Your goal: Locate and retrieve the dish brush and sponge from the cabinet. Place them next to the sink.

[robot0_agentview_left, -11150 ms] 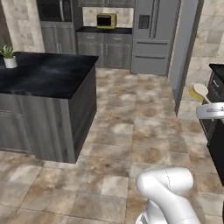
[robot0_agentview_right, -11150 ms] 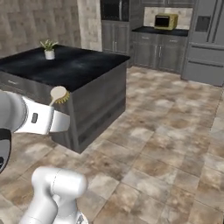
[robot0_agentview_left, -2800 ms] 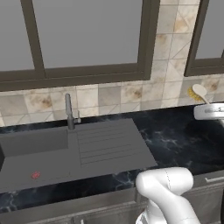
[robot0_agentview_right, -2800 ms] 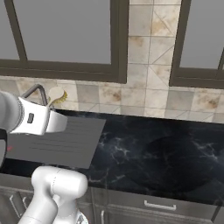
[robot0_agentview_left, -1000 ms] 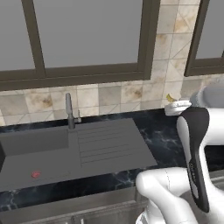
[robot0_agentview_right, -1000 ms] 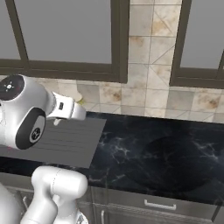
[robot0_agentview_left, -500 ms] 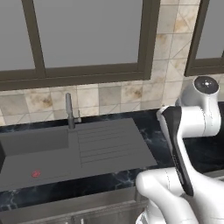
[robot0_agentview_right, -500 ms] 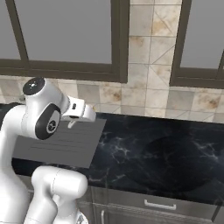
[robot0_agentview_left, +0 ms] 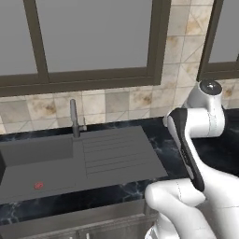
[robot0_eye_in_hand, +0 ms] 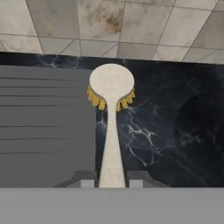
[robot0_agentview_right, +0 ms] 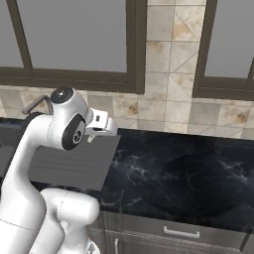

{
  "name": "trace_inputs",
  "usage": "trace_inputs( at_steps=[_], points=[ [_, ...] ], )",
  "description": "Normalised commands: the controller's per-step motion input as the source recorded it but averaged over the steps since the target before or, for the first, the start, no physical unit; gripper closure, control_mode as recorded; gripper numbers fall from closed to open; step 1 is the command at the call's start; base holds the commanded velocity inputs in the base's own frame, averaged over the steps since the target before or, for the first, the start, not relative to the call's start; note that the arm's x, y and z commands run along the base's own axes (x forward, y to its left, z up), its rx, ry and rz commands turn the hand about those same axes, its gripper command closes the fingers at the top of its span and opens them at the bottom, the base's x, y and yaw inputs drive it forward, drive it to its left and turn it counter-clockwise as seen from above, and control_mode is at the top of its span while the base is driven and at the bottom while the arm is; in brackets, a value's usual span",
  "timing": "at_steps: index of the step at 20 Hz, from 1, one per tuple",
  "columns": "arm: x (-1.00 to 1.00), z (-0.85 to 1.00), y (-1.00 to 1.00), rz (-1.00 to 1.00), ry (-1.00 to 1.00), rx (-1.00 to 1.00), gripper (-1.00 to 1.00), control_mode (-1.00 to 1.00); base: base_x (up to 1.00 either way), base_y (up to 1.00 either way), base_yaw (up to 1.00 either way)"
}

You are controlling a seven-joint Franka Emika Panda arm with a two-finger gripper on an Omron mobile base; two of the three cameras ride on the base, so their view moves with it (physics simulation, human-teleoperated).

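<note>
Here, a long black marble counter [robot0_agentview_right: 198,168] is seen running under the windows, its bare dark surface offering the room needed beside the basin. The sink [robot0_agentview_left: 42,158] is set into that counter to the left, its ribbed drainboard [robot0_agentview_left: 116,151] sloping toward the basin so that water can run off, with the slim grey faucet [robot0_agentview_left: 73,116] standing at the back edge by the tiled wall. The white arm [robot0_agentview_left: 196,140] is bent forward over the drainboard's right edge, so that the hand is brought to the strip of counter next to the sink, where the task wants its things laid. The dish brush [robot0_eye_in_hand: 111,118] is held by the lower end of its handle, head pointing away from the hand and yellow bristles facing down; in the hand view it hangs above the seam where drainboard meets marble, a posture judged to suit a flat set-down. The gripper [robot0_eye_in_hand: 112,178] is clamped shut on that handle, one dark tip at each side. The sponge is left out of these views.
</note>
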Motion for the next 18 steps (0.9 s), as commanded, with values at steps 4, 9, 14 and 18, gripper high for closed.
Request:
trace_inputs(
  at_steps=[4,9,14,18],
  points=[
    [0.52,-0.33,-0.04,0.04,0.1,0.01,1.0,-1.0,0.0,0.0,0.0],
    [0.51,-0.37,-0.17,0.04,0.09,0.03,1.0,-1.0,0.0,0.0,0.0],
    [0.54,-0.31,-0.13,0.05,0.07,0.0,1.0,-1.0,0.0,0.0,0.0],
    [0.48,-0.39,-0.08,0.05,0.01,0.0,1.0,-1.0,0.0,0.0,0.0]
  ],
)
